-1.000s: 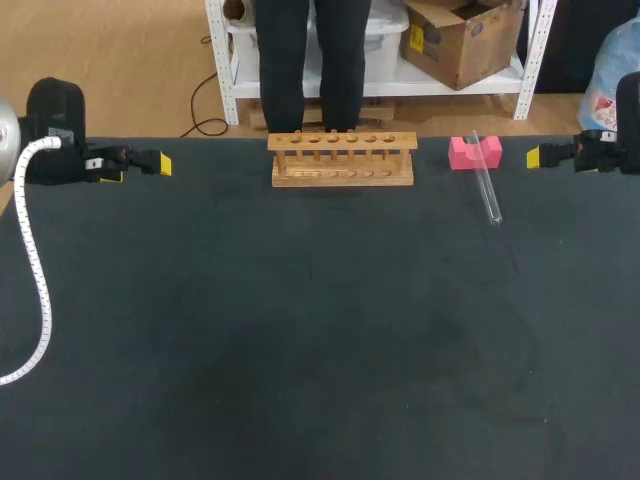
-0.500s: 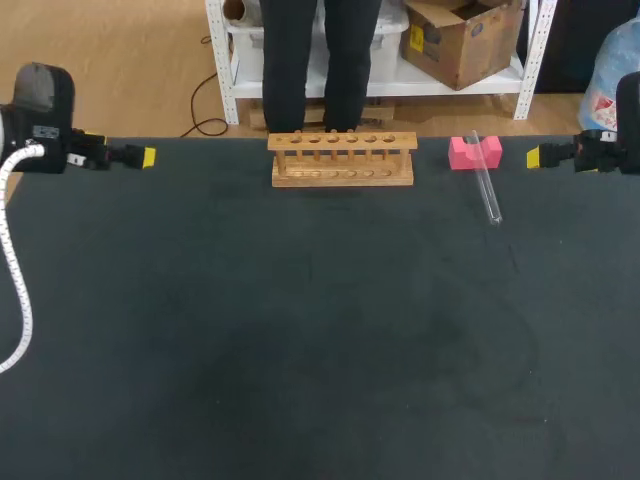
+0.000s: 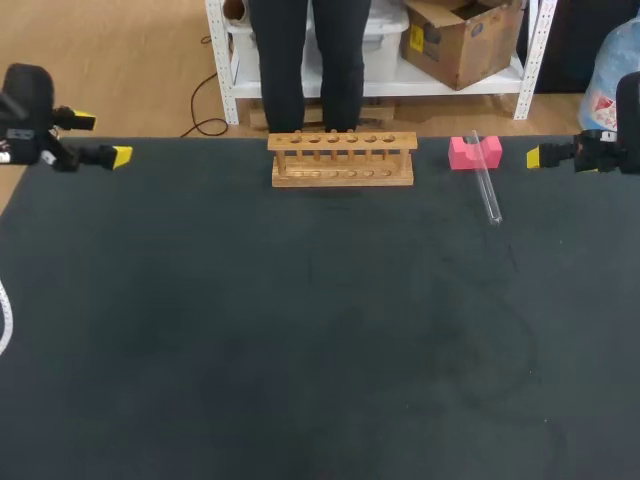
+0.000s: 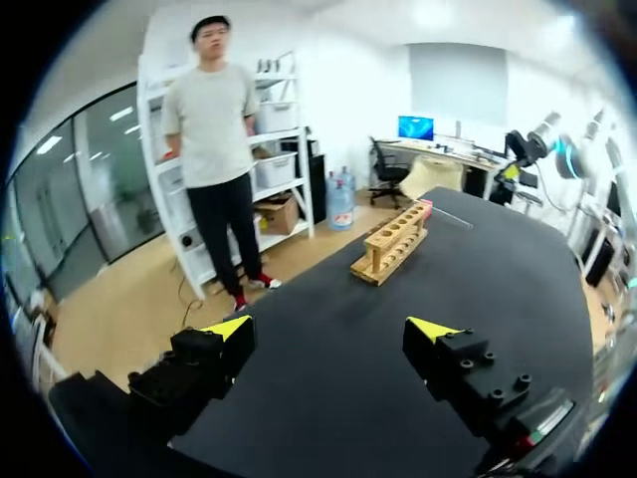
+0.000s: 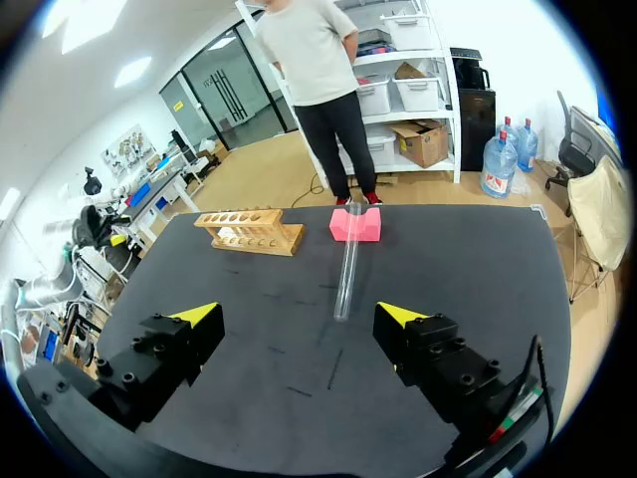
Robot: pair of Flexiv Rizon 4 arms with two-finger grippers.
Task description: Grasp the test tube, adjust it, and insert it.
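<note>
1. Left claw [image 3: 100, 138]: fingers spread, holding nothing, over the far-left corner of the surface [image 3: 300, 330].
2. Right claw [image 5: 297, 315]: spread and empty at the far-right edge. The head view catches only one yellow tip; the right wrist view shows both, well apart.
3. Test tube [image 3: 486, 185]: right of the wooden rack [image 3: 342, 160], far end propped on the pink block [image 3: 474, 152], near end down on the surface, ahead of the right claw and apart from it.
4. Rack stands at the far edge, middle.
5. Surface is dark and matte, with faint scuffs near right.
</note>
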